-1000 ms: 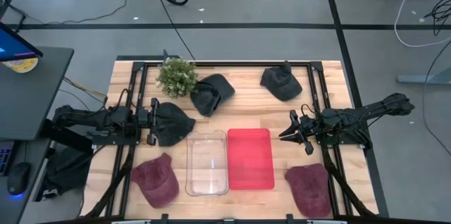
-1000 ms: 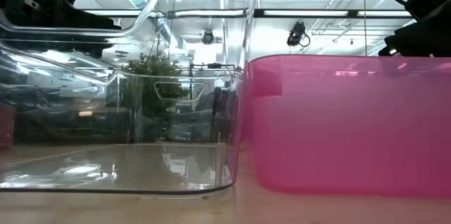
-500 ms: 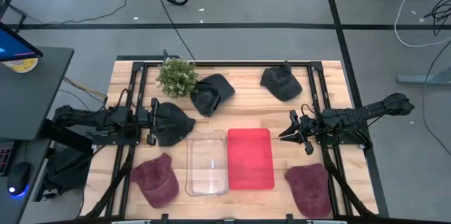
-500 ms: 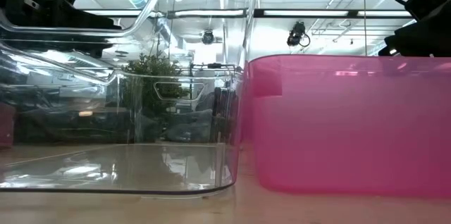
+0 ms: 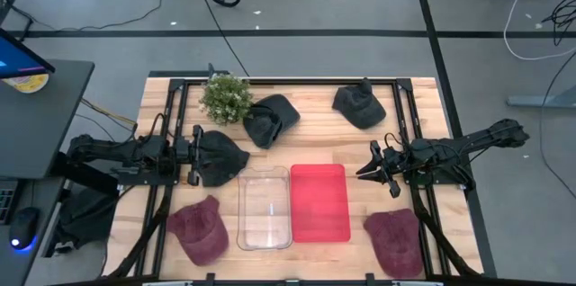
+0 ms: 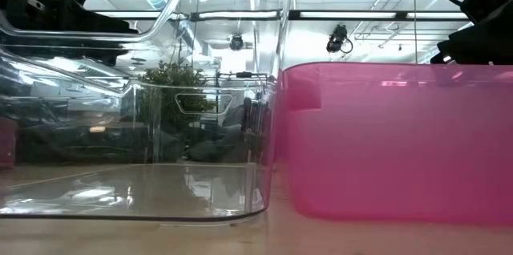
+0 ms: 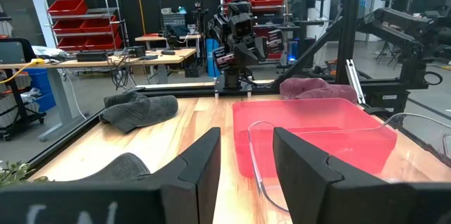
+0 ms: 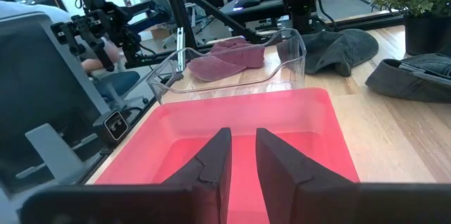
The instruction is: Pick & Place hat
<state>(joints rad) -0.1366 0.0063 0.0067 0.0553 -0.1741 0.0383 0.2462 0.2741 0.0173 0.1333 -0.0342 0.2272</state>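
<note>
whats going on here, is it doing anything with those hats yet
Not yet. Both arms hover over the table with nothing held. The left gripper is open above a dark hat beside the clear bin. The right gripper, fingers a little apart, faces the pink bin. Both bins are empty. Two maroon hats lie at the near corners, and two more dark hats sit at the far side by a potted plant.

Dark grey cloth cap (image 5: 221, 157) at the left arm: partly covered by the arm's wrist in the high view. Low view: clear plastic bin (image 6: 144, 95) and pink plastic bin (image 6: 401, 139) fill the frame, both cut off by its edges; caps hidden behind them.
</note>
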